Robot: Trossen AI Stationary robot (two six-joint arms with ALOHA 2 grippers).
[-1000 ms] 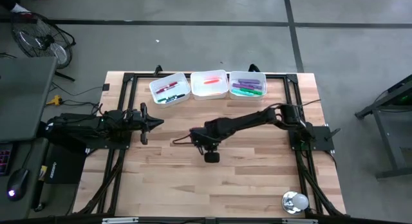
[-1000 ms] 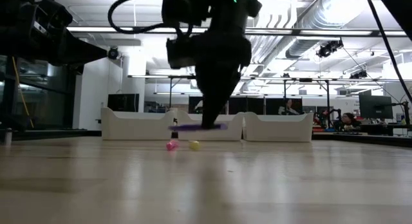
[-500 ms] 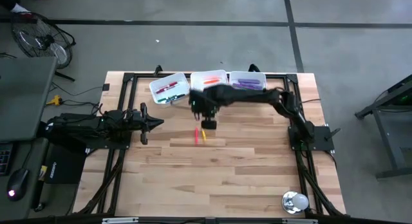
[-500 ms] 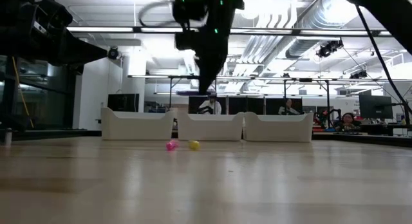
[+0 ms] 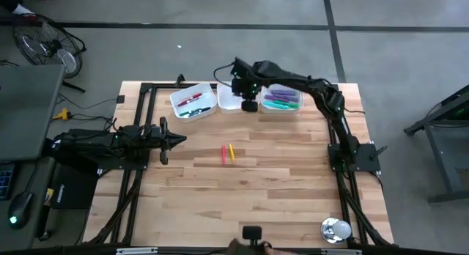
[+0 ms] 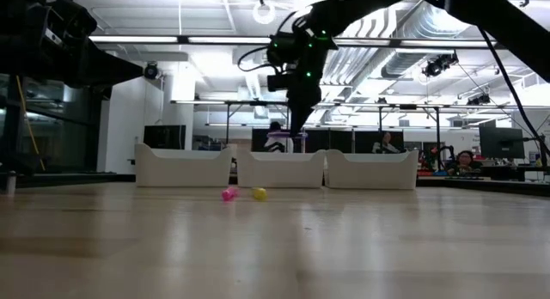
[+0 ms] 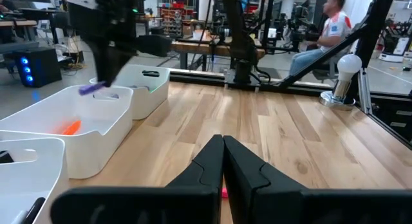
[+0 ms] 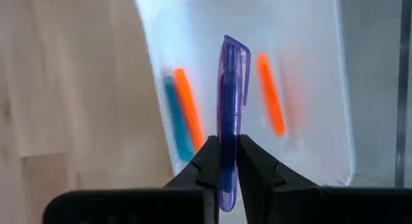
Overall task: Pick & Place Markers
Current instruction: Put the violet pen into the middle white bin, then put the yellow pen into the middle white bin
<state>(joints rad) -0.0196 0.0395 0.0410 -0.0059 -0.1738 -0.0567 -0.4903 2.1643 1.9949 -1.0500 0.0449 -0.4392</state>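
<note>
The right pincer, arm stretched out, pinches a purple marker above the middle tray.

Bare table spreads wide in front of three white trays lined along the far edge. Only two loose markers interrupt its middle. The right gripper, clamping a purple marker, hangs above the middle tray.

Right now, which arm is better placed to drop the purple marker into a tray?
Right. The right gripper already clamps the purple marker above the middle tray, while the left gripper is shut and empty by the table's left side.
</note>
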